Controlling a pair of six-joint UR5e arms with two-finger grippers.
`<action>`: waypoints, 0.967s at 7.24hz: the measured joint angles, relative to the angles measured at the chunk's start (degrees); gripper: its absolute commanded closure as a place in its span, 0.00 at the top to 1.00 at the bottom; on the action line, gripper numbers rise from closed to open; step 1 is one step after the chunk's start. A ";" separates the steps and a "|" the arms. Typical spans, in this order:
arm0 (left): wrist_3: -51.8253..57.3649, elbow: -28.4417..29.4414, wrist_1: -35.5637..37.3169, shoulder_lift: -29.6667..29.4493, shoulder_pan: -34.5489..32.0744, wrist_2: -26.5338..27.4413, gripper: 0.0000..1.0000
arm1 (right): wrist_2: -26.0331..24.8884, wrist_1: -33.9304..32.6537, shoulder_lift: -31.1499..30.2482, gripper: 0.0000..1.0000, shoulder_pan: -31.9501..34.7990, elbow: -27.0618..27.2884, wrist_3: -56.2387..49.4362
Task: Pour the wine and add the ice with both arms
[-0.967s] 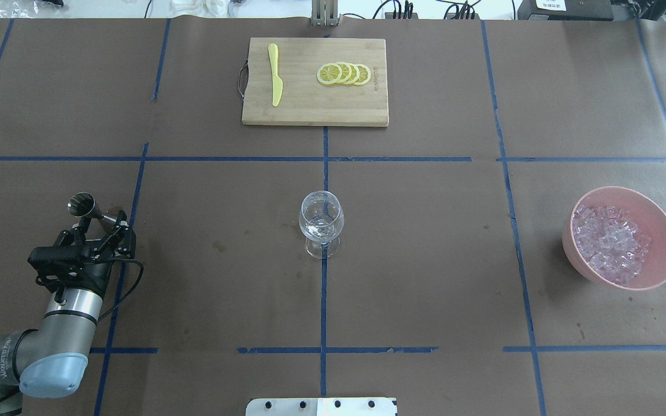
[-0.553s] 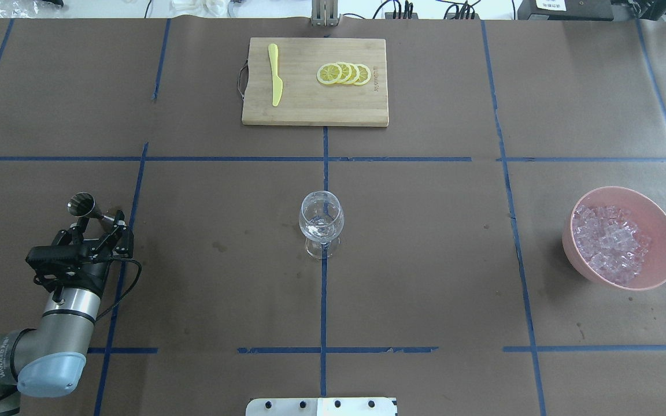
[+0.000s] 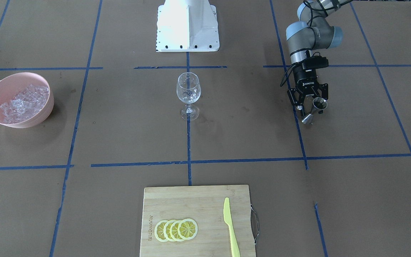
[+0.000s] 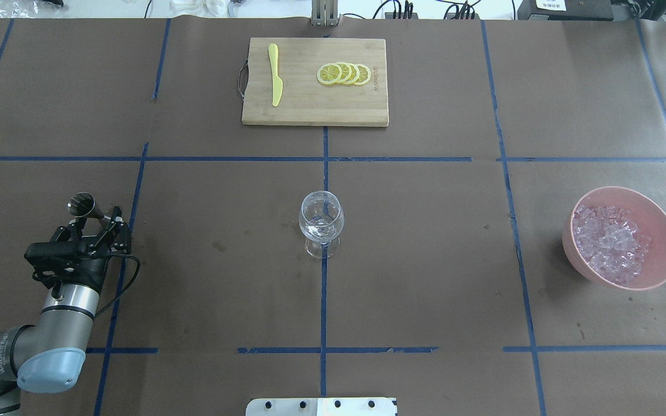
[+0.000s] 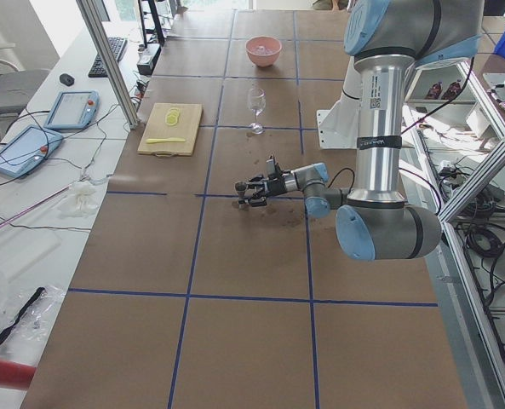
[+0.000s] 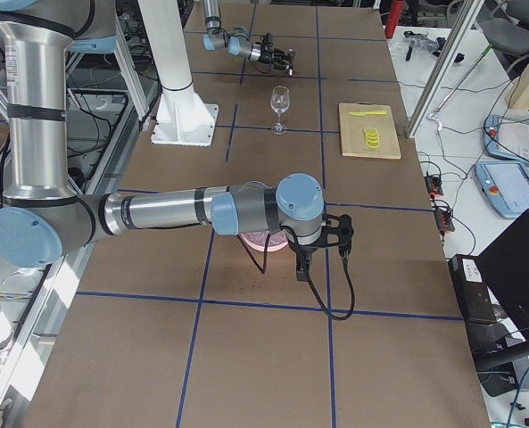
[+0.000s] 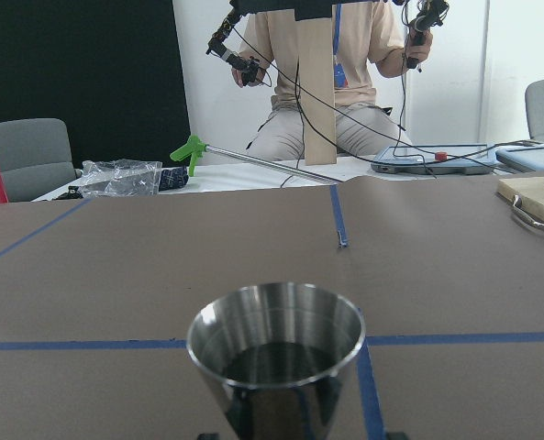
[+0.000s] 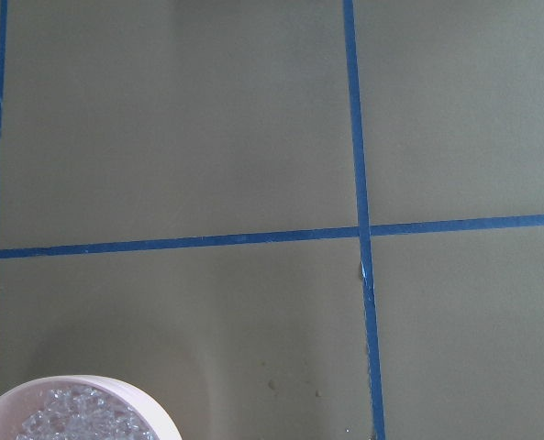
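A clear wine glass (image 4: 321, 222) stands at the table's middle, also in the front view (image 3: 188, 92). A steel jigger (image 4: 82, 204) stands upright at the near left, and fills the left wrist view (image 7: 276, 344). My left gripper (image 4: 97, 221) is open with its fingers on either side of the jigger's lower part (image 3: 310, 109). A pink bowl (image 4: 665, 231) at the right holds a heap of ice (image 4: 610, 240). My right gripper (image 6: 340, 236) hovers over that bowl; I cannot tell whether it is open or shut. The right wrist view shows the bowl's rim (image 8: 97, 387) and ice (image 8: 79, 420).
A bamboo cutting board (image 4: 310, 110) at the far middle carries a yellow knife (image 4: 275, 75) and lemon slices (image 4: 344, 73). The white pedestal (image 3: 187, 25) stands at the robot's side. An operator sits beyond the table's far edge.
My left gripper and wrist have barely moved. The jigger has stayed in place. Glass and bowl have not moved.
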 measured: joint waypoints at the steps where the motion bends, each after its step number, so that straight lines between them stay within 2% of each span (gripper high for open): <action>1: 0.03 0.21 0.00 -0.05 -0.14 -0.06 0.63 | -0.01 0.04 -0.01 1.00 0.00 0.00 0.00; 3: 0.04 0.28 -0.02 -0.10 -0.37 -0.49 0.55 | 0.02 0.06 -0.01 1.00 0.00 0.00 0.00; 4: 0.04 0.32 -0.06 -0.13 -0.41 -0.97 0.40 | 0.03 0.07 -0.01 1.00 0.00 0.00 0.00; 5: 0.04 0.36 -0.08 -0.22 -0.44 -1.25 0.11 | 0.03 0.07 -0.01 1.00 -0.02 0.00 0.00; 6: 0.04 0.35 -0.23 -0.33 -0.44 -1.37 0.00 | 0.03 0.07 -0.01 1.00 -0.02 0.03 0.00; 7: 0.05 0.21 -0.48 -0.37 -0.52 -1.41 0.00 | 0.03 0.07 -0.01 1.00 0.01 0.06 0.00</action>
